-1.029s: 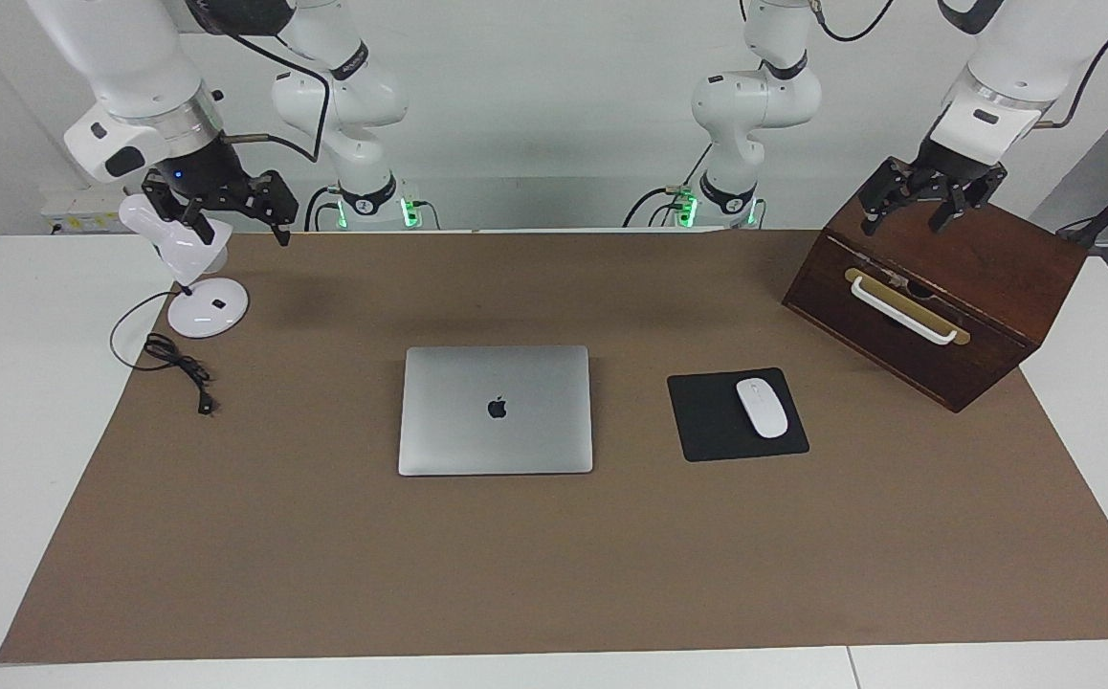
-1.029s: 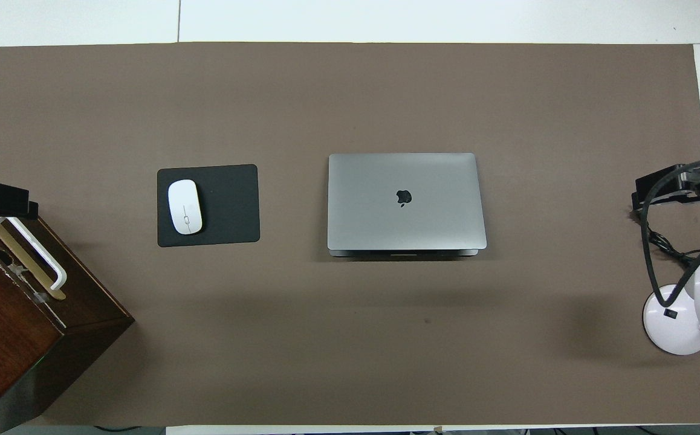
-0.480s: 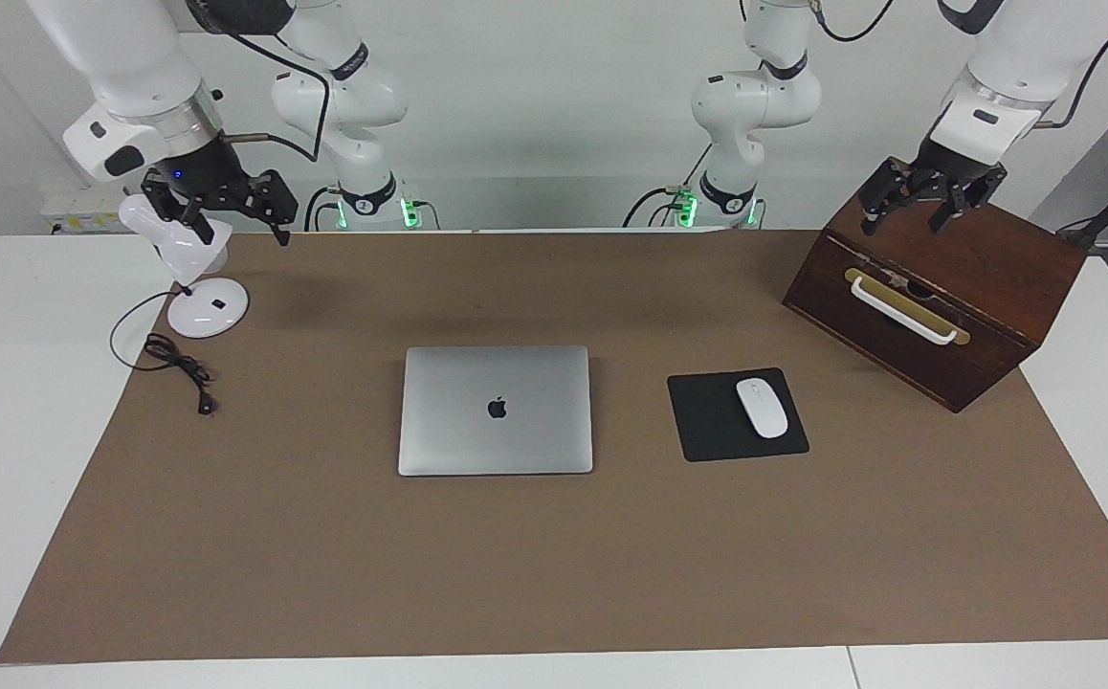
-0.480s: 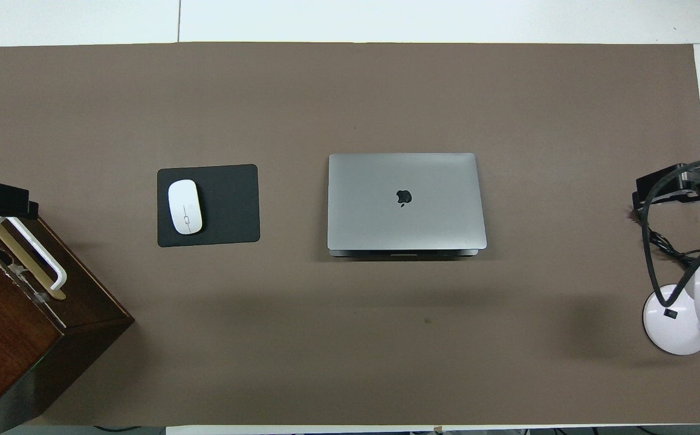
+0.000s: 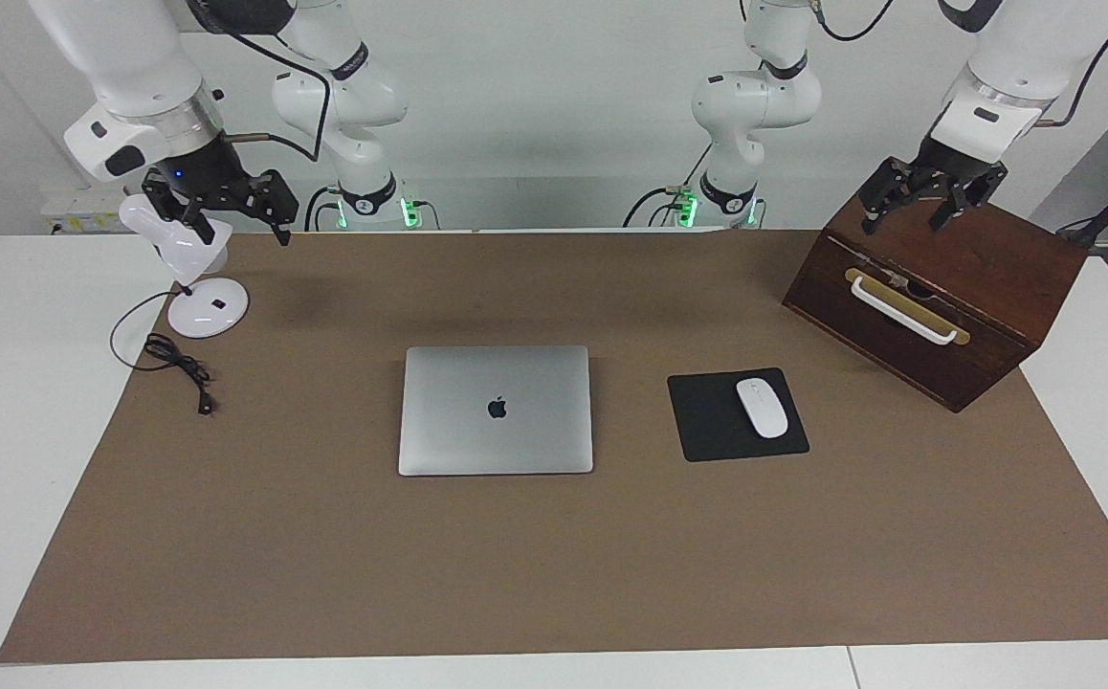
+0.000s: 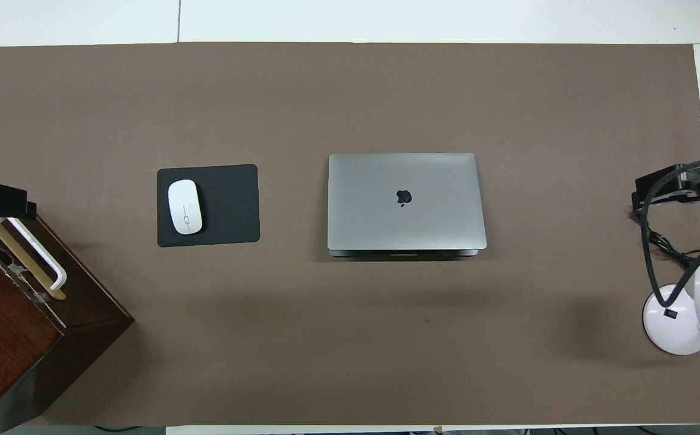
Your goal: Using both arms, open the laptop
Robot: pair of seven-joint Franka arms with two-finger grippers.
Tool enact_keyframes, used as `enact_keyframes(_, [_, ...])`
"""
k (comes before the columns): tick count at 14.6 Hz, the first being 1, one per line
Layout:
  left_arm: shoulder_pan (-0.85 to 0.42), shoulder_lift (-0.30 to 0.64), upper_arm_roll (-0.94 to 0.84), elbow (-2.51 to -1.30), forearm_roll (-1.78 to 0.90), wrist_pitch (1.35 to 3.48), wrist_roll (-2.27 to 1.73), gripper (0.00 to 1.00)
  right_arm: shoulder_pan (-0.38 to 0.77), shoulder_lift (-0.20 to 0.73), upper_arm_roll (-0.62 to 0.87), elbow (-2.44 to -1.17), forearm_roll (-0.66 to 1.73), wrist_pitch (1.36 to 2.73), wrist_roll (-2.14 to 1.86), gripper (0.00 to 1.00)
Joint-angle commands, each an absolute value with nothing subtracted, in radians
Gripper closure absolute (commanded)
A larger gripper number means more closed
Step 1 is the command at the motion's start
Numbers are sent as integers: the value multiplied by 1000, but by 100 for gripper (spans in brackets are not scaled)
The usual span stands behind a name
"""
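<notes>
Thin silver-grey metal laptop (image 5: 496, 411) lies shut flat mid-mat, black mouse pad (image 5: 717, 421) with white mouse (image 5: 762, 408) beside it toward the left arm's end. Left gripper (image 5: 916, 203) hangs fingers spread and empty over the dark wooden drawer box (image 5: 937, 287); right gripper (image 5: 219, 206) spread, empty, over the white desk lamp (image 5: 192, 277). Risks: right arm descending could clip that lamp or its cord, and with 2 grippers on a flush lid edge, fingers may slip or shove the laptop into the mouse pad unless 1 pins the base

Matt brushed-metal laptop (image 5: 496, 410) on a matt brown paper-like table cover (image 5: 554, 565), beside a matt black mouse pad (image 5: 712, 421) bearing a glossy white plastic mouse (image 5: 762, 408); polished dark wooden box (image 5: 956, 287).
</notes>
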State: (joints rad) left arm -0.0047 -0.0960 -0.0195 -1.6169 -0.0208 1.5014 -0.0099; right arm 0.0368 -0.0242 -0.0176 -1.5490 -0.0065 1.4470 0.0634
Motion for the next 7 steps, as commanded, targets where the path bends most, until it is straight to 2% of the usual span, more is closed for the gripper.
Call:
enact_keyframes(1, [0, -121, -21, -1643, -5, 1511, 3, 95, 37, -28, -15, -1552, -3, 1445, 49, 0])
enact_keyframes(2, [5, -121, -21, -1643, -5, 1512, 5, 100, 35, -28, -15, -1554, -3, 1445, 49, 0])
enact_keyframes(7, [9, -121, -12, -1643, -14, 1519, 6, 100, 37, -28, -15, -1554, -2, 1439, 49, 0])
